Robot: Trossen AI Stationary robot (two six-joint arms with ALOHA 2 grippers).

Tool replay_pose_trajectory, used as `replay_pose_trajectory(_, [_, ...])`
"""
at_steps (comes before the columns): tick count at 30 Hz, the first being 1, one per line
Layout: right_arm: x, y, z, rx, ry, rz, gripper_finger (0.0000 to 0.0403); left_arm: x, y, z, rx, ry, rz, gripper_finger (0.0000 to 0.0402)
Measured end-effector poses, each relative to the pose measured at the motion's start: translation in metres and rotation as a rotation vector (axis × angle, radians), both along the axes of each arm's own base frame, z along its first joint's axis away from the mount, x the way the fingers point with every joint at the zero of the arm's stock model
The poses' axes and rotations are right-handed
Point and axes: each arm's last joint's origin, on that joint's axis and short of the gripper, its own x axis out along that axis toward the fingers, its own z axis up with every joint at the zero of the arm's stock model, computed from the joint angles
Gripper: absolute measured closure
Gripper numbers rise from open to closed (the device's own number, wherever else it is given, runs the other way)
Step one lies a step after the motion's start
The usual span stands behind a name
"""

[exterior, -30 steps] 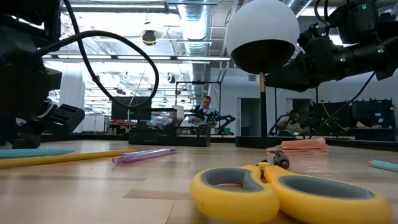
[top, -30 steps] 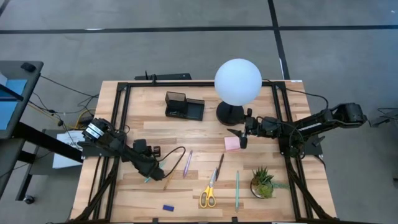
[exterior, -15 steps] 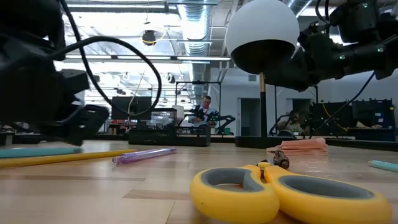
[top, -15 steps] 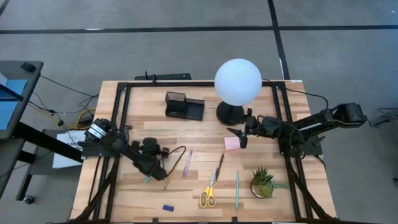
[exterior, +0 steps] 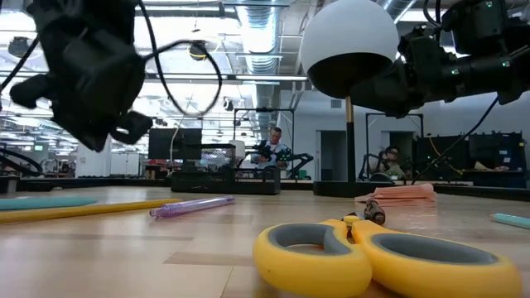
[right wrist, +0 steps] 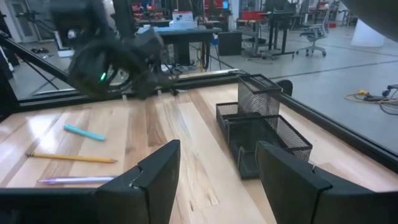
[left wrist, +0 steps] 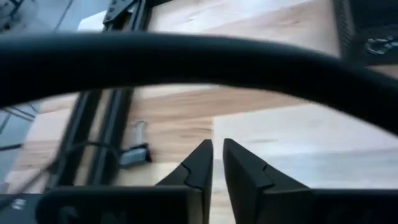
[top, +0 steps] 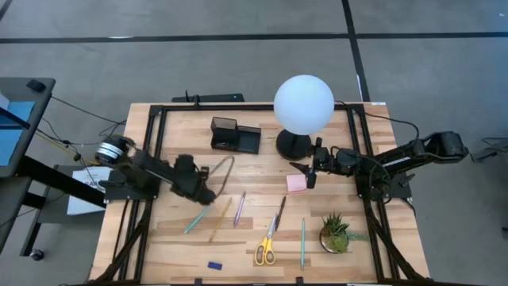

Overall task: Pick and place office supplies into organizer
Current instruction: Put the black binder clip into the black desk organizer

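Above the bench's left half, the left gripper [top: 208, 195] hangs nearly clenched, grasping nothing visible.
Teal pen [top: 196, 220], yellow pencil [top: 220, 220] and purple pen [top: 239, 209] lie on the bench [top: 262, 171], well apart from the organizer [top: 235, 135]. Right gripper [top: 305, 175] waits released over the pink sticky-note pad [top: 296, 183]. Judged: pickup step, nothing secured; next move takes the left gripper away from the pens, toward the organizer.

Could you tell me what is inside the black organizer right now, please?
The organizer has bare mesh in its open tray compartments; a small silver item shows through the tall cup's mesh wall.
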Motion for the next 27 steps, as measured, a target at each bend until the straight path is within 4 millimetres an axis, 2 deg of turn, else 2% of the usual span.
replay_pose_trajectory(3, [0.000,0.000,0.000,0.000,-0.003,0.000,0.0198,-0.009,0.016,0.015,-0.058,-0.047,0.001,0.0336])
replay_pose_trajectory(6, [0.000,0.000,0.000,0.000,-0.003,0.000,0.0198,-0.019,0.028,0.021,-0.098,-0.115,-0.008,0.0310])
replay_pose_trajectory(11, [0.000,0.000,0.000,0.000,0.002,0.000,0.0198,-0.036,0.038,0.007,-0.212,-0.086,-0.064,0.0278])
replay_pose_trajectory(16, [0.000,0.000,0.000,0.000,0.002,0.000,0.0198,-0.048,0.041,-0.014,-0.287,-0.087,-0.020,0.0288])
replay_pose_trajectory(21, [0.000,0.000,0.000,0.001,0.002,0.000,0.0198,-0.048,0.044,-0.015,-0.320,-0.096,0.013,0.0303])
replay_pose_trajectory(27, [0.000,0.000,0.000,0.001,-0.004,0.000,0.0198,-0.050,0.056,-0.015,-0.275,-0.157,0.138,0.0289])
